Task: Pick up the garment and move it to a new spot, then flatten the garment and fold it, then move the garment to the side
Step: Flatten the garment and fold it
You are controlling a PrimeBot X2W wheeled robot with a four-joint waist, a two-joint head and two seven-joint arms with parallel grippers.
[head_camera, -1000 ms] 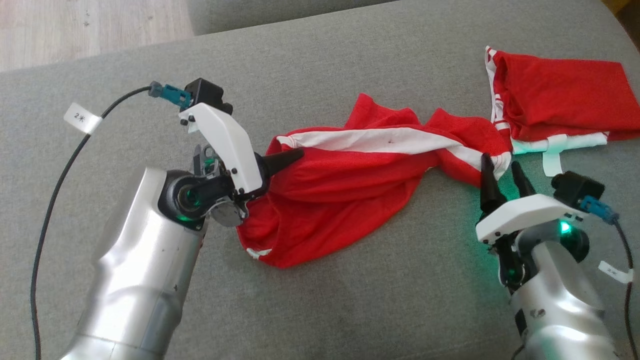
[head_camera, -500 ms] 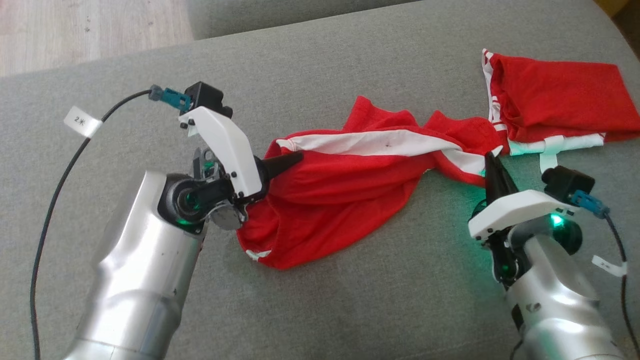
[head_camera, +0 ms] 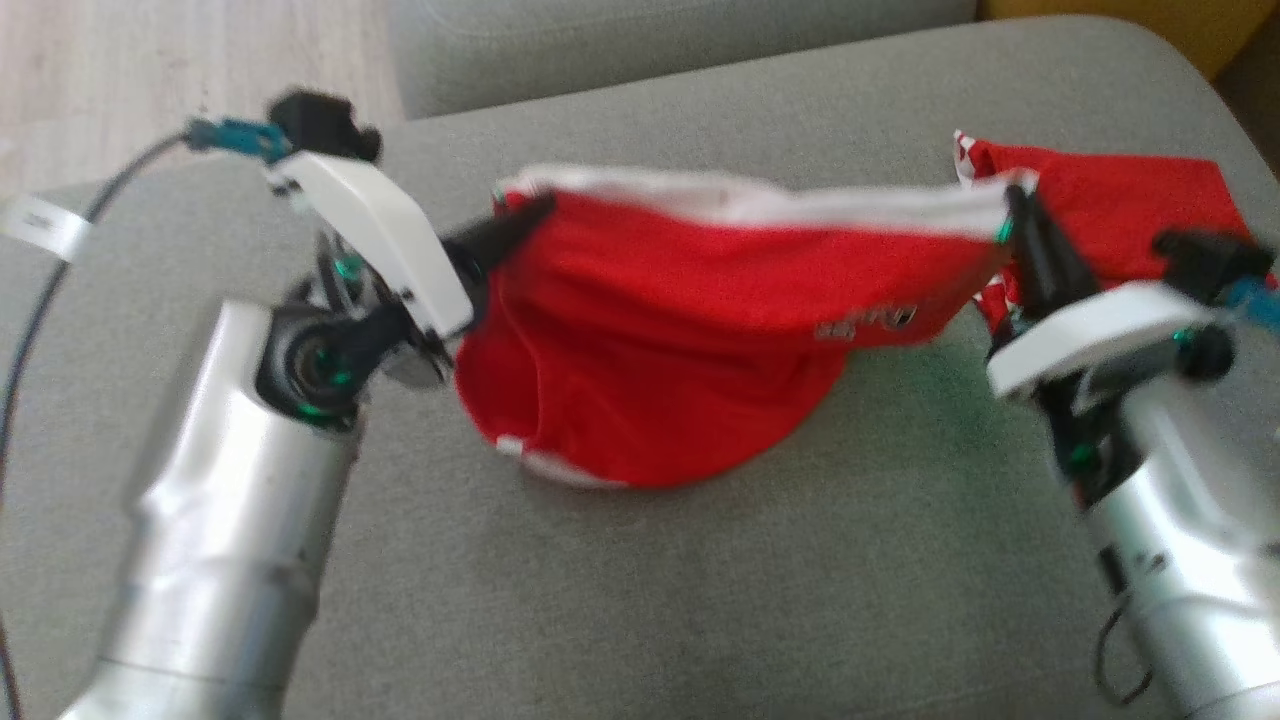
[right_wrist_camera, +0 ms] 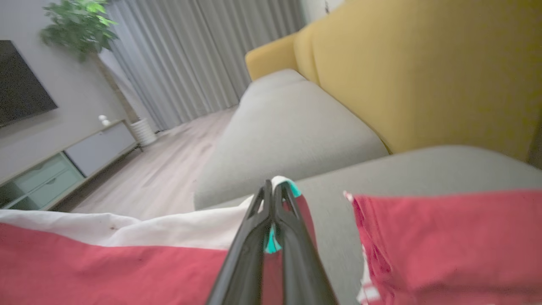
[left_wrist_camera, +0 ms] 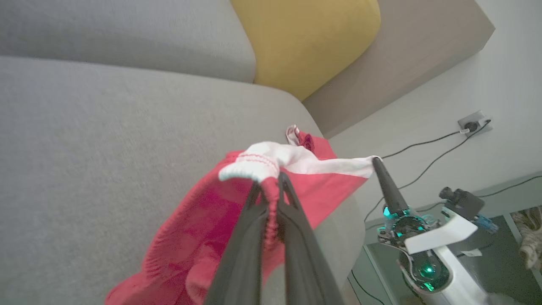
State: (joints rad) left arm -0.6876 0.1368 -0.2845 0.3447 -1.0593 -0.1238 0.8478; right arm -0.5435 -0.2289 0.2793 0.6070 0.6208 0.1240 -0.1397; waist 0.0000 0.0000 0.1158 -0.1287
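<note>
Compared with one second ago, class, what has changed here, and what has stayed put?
The right gripper, open beside the garment a second ago, has shut on its white band. Both arms then rose, lifting the garment and stretching it between them. The left gripper kept its grip; the folded red garment stayed on the sofa.

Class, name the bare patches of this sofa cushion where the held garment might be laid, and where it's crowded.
Bare: the near grey cushion, in front of the held red garment. Crowded: far right, by the folded red garment.

Silver forearms (head_camera: 220, 520), wht wrist brackets (head_camera: 370, 225), blk pincer fingers (head_camera: 495, 232)
</note>
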